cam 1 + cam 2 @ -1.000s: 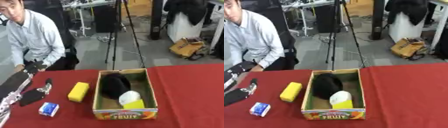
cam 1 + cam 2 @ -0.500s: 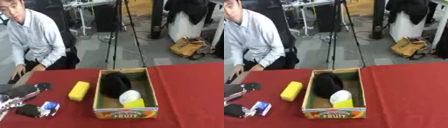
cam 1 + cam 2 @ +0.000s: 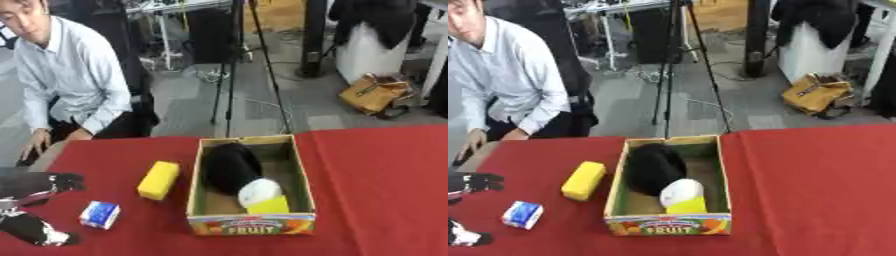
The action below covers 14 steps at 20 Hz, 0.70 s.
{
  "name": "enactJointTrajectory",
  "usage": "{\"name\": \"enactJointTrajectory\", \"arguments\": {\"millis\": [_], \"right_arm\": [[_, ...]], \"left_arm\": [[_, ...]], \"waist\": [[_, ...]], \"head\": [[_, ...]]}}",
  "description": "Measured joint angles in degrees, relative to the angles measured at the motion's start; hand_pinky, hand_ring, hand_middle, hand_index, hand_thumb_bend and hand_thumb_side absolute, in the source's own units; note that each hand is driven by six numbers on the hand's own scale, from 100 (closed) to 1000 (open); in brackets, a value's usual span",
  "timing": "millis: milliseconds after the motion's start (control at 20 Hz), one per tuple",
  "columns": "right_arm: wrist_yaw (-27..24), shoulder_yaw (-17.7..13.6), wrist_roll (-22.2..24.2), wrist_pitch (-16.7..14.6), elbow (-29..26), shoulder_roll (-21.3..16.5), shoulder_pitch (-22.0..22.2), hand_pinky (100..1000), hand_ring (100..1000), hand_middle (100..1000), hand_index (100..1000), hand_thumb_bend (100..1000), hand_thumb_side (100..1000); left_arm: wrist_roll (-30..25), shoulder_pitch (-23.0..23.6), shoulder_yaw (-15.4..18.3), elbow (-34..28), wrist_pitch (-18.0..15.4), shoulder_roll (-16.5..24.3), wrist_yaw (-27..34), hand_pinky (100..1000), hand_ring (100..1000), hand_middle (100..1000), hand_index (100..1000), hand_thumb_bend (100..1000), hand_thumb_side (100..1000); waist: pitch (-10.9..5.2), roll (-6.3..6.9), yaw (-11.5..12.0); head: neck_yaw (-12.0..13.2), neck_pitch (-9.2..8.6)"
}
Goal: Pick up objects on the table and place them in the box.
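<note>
Beside the blue-and-white packet, left hand (image 3: pixel 35 205) spread wide, thumb low, fingers high; closing off-centre could knock it away from box (image 3: pixel 302 165).

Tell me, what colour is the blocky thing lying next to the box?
The block is yellow, lying left of the box on the red table; clearest in the left eye view.

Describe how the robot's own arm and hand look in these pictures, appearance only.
Only the left hand shows, at the left edge of the left eye view. It is mostly black, with dark rounded fingers and silver-grey metal parts between them. A second black piece with pale flecks sits lower at that edge. No cables, sleeves or readable markings can be made out. The right hand is out of view.
</note>
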Motion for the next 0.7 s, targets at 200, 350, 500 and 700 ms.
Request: {"name": "enactJointTrajectory", "arguments": {"millis": [200,350,500,700], "right_arm": [[0.0,0.0,0.0,0.1,0.0,0.0,0.1,787,789,697,730,100,1000],[0.0,0.1,0.0,0.1,0.0,0.0,0.1,787,789,695,726,100,1000],[-0.1,0.1,0.0,0.1,0.0,0.0,0.1,788,789,695,724,100,1000],[-0.4,0.2,0.1,0.2,0.0,0.0,0.1,789,789,694,723,100,1000]], "left_arm": [[1.5,-0.2,0.2,2.2,0.1,0.0,0.4,1000,1000,1000,1000,560,828],[3.7,-0.3,1.1,4.6,5.5,0.0,3.9,1000,1000,1000,1000,386,794],[7.7,0.5,1.0,5.7,17.9,0.0,13.0,1000,1000,1000,1000,386,775],[12.6,2.2,-1.6,2.1,32.1,0.0,23.3,1000,1000,1000,1000,401,771]], "waist": [[0.00,-0.24,0.0],[0.00,-0.52,0.0],[0.02,-0.51,-0.1],[0.13,-0.33,0.2]], "head": [[0.0,0.07],[0.0,0.26],[0.1,0.39],[0.3,0.40]]}}
